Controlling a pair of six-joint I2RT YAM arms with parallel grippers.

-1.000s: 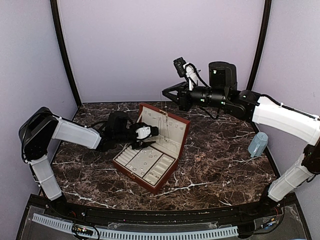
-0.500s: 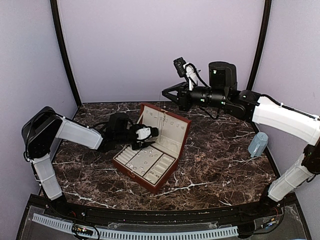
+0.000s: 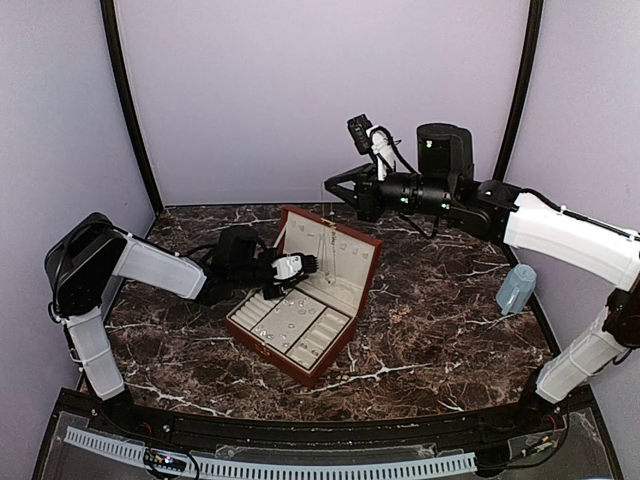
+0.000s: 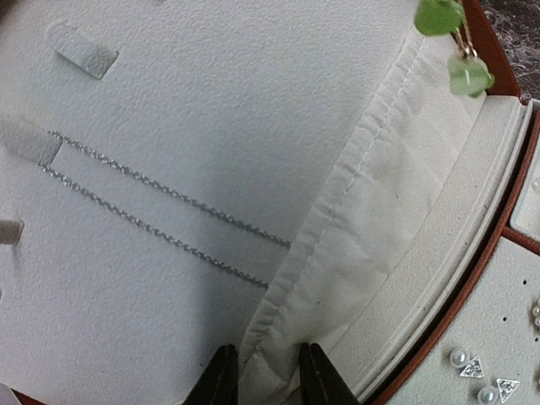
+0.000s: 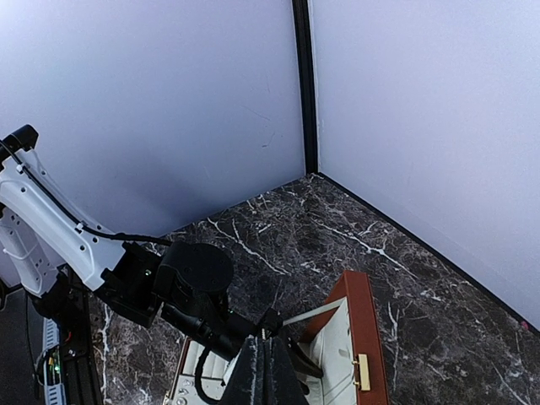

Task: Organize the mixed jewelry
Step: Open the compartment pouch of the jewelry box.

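1. Step in hand, we reckon: stowing necklaces in the box (image 3: 265, 350) lid. A silver chain (image 4: 169, 192) hangs across the lining, its ends inside the pocket (image 4: 337, 245). Studs (image 4: 472, 367) sit in the tray (image 4: 506, 312); green drops (image 4: 470, 76) dangle by the lid's edge.
2. L claw (image 4: 267, 363): narrow gap, astride the pocket hem; can't tell if it's pinching.
3. R claw (image 5: 263, 371): closed tight, high over the bench (image 3: 440, 320); load unclear.
4. Next: lift the hem gently, w/o snagging the chain.

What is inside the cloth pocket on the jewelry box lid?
Two strands of a thin silver chain run under the stitched hem of the pocket. The cloth covers their lower ends and anything hanging on them. Nothing else inside shows.
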